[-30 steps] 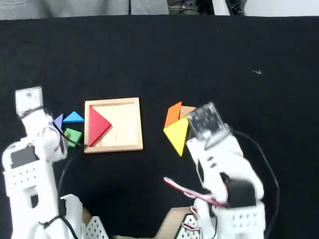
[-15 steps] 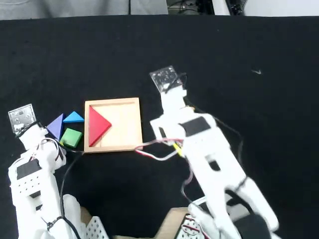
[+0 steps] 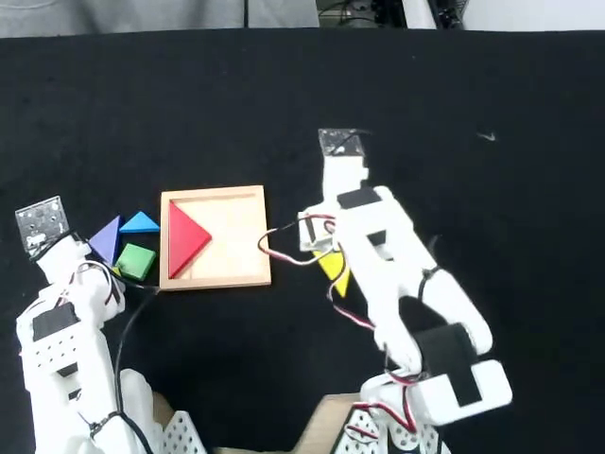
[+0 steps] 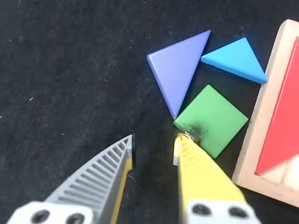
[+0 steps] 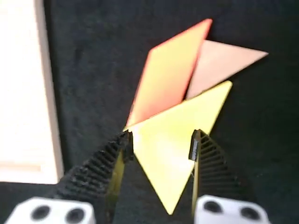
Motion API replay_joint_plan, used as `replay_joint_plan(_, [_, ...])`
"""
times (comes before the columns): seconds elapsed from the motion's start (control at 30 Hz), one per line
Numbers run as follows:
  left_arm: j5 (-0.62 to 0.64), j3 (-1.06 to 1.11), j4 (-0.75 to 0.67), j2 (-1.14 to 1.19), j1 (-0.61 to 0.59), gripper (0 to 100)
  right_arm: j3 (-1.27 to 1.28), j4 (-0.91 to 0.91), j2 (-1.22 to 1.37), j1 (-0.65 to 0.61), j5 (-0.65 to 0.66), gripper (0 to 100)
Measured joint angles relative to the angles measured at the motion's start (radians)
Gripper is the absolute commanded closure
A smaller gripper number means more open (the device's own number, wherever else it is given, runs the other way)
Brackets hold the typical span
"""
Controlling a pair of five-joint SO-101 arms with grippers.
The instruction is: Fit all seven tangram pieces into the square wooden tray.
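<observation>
Yellow triangle (image 3: 333,268) sits mostly hidden under right arm (image 3: 378,248).

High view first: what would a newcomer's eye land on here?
The red triangle lying alone in the square wooden tray, against its left side. Next, the right gripper, jaws open astride the yellow triangle right of the tray, with the orange parallelogram touching that triangle. Left of the tray sit the purple triangle, blue triangle and green square.
</observation>
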Motion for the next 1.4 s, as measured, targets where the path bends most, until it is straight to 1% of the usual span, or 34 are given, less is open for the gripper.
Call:
replay_joint_plan(0.17, [0.000, 0.000, 0.000, 0.000, 0.000, 84, -0.002, -0.003, 0.035, 0.009, 0.000, 78.9])
replay_joint_plan(0.33, [0.000, 0.000, 0.000, 0.000, 0.000, 84, -0.057, -0.018, 0.101, 0.009, 0.000, 78.5])
replay_joint_plan(0.47, [0.000, 0.000, 0.000, 0.000, 0.000, 84, -0.124, 0.023, 0.158, 0.009, 0.000, 72.1])
replay_joint_plan(0.53, [0.000, 0.000, 0.000, 0.000, 0.000, 84, -0.146, 0.044, 0.181, 0.005, 0.000, 72.1])
replay_joint_plan(0.67, [0.000, 0.005, -0.031, 0.000, 0.000, 84, -0.149, 0.117, 0.144, -0.020, 0.000, 73.3])
replay_joint_plan(0.8, [0.000, 0.020, -0.046, -0.003, 0.000, 84, -0.149, 0.133, 0.061, -0.071, 0.000, 73.3])
replay_joint_plan(0.93, [0.000, 0.020, -0.046, -0.003, 0.000, 84, -0.149, 0.135, 0.046, -0.072, 0.000, 73.3])
replay_joint_plan(1.0, [0.000, 0.020, -0.046, -0.003, 0.000, 84, -0.143, 0.118, 0.046, -0.075, 0.000, 73.3])
replay_joint_plan(1.23, [0.000, 0.020, -0.046, -0.003, 0.000, 84, -0.025, -0.035, 0.046, -0.075, 0.003, 72.9])
replay_joint_plan(1.4, [0.000, 0.020, -0.046, -0.003, 0.000, 84, -0.017, -0.054, 0.046, -0.075, 0.003, 72.9])
